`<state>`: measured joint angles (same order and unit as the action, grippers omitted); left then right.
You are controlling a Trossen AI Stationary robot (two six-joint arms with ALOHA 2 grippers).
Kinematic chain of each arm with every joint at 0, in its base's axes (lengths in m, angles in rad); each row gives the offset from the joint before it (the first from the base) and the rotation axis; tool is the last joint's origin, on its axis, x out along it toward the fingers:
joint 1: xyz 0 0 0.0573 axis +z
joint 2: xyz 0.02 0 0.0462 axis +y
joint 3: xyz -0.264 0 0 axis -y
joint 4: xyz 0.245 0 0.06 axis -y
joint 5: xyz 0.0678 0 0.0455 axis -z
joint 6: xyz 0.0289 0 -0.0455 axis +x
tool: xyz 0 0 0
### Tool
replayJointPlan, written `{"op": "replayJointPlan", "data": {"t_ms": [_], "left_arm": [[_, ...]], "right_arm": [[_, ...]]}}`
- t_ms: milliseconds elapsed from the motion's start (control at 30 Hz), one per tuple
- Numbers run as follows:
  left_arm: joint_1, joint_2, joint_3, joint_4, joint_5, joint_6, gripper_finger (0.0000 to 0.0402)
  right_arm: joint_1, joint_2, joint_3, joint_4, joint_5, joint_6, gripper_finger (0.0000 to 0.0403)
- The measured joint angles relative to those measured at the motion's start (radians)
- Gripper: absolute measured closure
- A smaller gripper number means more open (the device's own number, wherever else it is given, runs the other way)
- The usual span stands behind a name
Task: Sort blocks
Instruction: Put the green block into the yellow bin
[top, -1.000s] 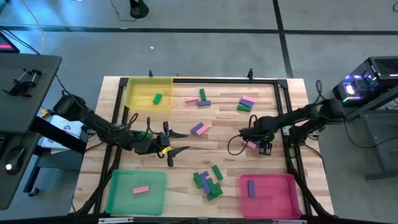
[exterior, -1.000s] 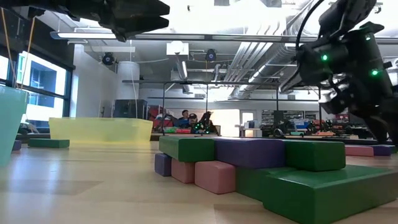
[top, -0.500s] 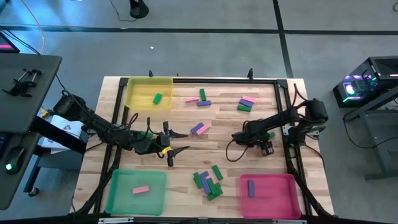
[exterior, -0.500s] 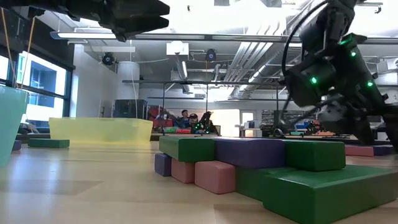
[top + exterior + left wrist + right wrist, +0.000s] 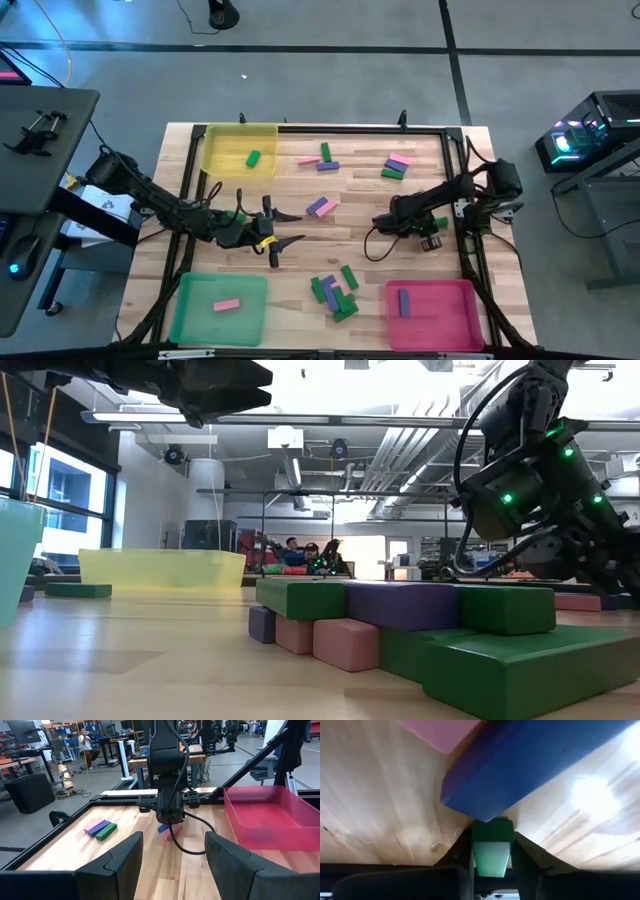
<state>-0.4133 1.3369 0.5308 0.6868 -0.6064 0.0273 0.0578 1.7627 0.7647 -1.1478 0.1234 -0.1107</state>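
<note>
My right gripper (image 5: 418, 234) stands over a purple-blue block (image 5: 163, 827) and a pink block (image 5: 170, 834) at the table's right middle, fingers pointing down, shut on a green one beside them. My left gripper (image 5: 293, 228) hovers open at the table's left middle and holds nothing. Other blocks lie flat on the wood: a green, purple and pink heap (image 5: 335, 288) near the front, a purple-pink pair (image 5: 321, 206) at the centre, and small groups (image 5: 396, 165) (image 5: 325, 157) toward the far side. My right gripper has the green block between its two fingers (image 5: 525, 851). It comes from above, pointing down. The block lies on the table beside the purple-blue block. The gripper's own body hides how far back the block reaches.
A yellow tray (image 5: 215, 145) at the far left holds a green block. A green tray (image 5: 195, 315) at the near left holds a pink block. A pink-red tray (image 5: 450, 310) at the near right holds a purple-blue block. A dark frame (image 5: 470, 230) borders the table.
My right gripper has come down onto the green block beside the pink and purple-blue blocks and shifted a little toward the table's left; the pink block that showed beside it is now covered. Its arm has folded in closer to the table. My left arm has kept still.
</note>
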Motion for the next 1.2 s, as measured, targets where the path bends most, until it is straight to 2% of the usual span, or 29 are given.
{"op": "replayJointPlan", "data": {"t_ms": [133,300,467,567,700,867,967,1033,1100,1200], "left_arm": [[0.000,0.000,0.000,0.000,0.000,0.000,0.0202],[0.000,0.000,0.000,-0.002,0.002,0.000,0.0202],[0.000,0.000,0.000,-0.002,0.002,0.000,0.0202],[0.006,0.000,0.000,-0.002,0.020,0.011,0.0202],[0.024,0.002,0.000,0.000,0.045,0.068,0.0202],[0.058,0.067,0.000,0.104,0.052,0.140,0.0202],[0.083,0.137,0.000,0.210,0.100,0.163,0.0202],[0.096,0.188,0.003,0.301,0.129,0.167,0.0202],[0.110,0.234,0.015,0.378,0.153,0.167,0.0202],[0.132,0.304,0.054,0.433,0.205,0.168,0.0202]], "right_arm": [[0.000,-0.009,0.029,-0.020,0.017,0.054,0.0334],[0.000,-0.076,0.079,-0.057,0.130,0.125,0.0334],[-0.001,-0.233,0.119,-0.041,0.244,0.212,0.0334],[0.000,-0.364,0.121,0.060,0.314,0.259,0.0334],[0.026,-0.544,0.058,0.394,0.374,0.242,0.0334],[0.092,-0.695,-0.143,1.104,0.336,0.067,0.0334],[0.132,-0.699,-0.284,1.547,0.264,-0.034,0.0334],[0.154,-0.676,-0.362,1.782,0.239,-0.072,0.0334],[0.174,-0.638,-0.416,1.948,0.239,-0.090,0.0334],[0.199,-0.576,-0.442,2.068,0.237,-0.099,0.0334]]}}
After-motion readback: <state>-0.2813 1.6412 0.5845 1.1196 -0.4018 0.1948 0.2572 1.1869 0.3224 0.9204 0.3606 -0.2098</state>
